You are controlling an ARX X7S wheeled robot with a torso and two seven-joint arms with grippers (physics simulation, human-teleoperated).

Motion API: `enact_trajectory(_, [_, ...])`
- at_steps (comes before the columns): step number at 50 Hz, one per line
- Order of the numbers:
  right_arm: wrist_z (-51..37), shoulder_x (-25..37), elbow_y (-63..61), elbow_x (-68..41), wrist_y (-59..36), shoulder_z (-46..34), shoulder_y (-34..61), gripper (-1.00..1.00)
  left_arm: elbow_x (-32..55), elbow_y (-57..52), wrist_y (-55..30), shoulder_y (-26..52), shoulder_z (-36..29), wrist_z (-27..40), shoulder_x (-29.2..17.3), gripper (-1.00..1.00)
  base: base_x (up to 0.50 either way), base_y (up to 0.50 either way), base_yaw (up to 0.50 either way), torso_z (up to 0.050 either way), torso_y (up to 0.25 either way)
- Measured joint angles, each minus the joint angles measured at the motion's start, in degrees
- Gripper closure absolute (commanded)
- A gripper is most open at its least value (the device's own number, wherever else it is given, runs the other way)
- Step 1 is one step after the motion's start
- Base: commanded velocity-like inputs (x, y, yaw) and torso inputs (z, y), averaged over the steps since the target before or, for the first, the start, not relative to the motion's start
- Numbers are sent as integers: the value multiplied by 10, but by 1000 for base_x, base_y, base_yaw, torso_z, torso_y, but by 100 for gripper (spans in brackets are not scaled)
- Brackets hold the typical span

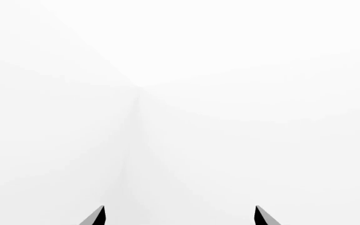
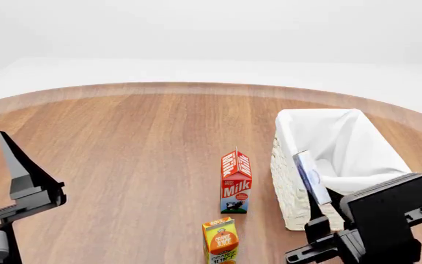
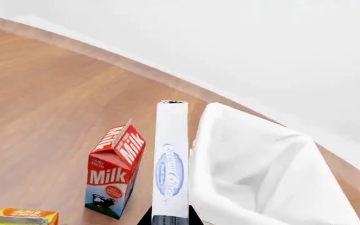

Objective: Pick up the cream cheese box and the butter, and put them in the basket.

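My right gripper (image 3: pixel 170 218) is shut on the cream cheese box (image 3: pixel 170 159), a flat white box with blue lettering held edge-on. In the head view the cream cheese box (image 2: pixel 311 176) hangs just over the near left rim of the white woven basket (image 2: pixel 287 190), whose cloth liner (image 3: pixel 273 173) shows nothing inside. The butter is out of view. My left gripper (image 1: pixel 180 217) stands open and faces only white background; in the head view its dark finger (image 2: pixel 15 165) points up at the far left, away from everything.
A red milk carton (image 2: pixel 236 181) stands upright just left of the basket, with an orange juice carton (image 2: pixel 221 240) in front of it near the view's lower edge. The round wooden table (image 2: pixel 123 143) stretches left and back to its curved edge.
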State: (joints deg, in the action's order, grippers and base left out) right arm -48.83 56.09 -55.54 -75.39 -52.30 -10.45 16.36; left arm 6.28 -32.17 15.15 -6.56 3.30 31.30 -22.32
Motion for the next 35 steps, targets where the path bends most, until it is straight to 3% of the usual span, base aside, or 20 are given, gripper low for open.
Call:
enact_trajectory(18, [-63, 109, -2, -141, 21, 80, 120, 100, 1, -3, -2, -1, -1, 2, -3, -100, 0, 0, 0, 0, 1])
enact_trajectory(26, [-68, 127, 30, -185, 0, 58, 232, 100, 1, -1, -1, -1, -3, 2, -3, -100, 0, 0, 0, 0, 0])
enact_trajectory(35, [-37, 105, 112, -191, -51, 4, 358, 100, 1, 0, -1, 0, -5, 3, -4, -100, 0, 0, 0, 0, 0])
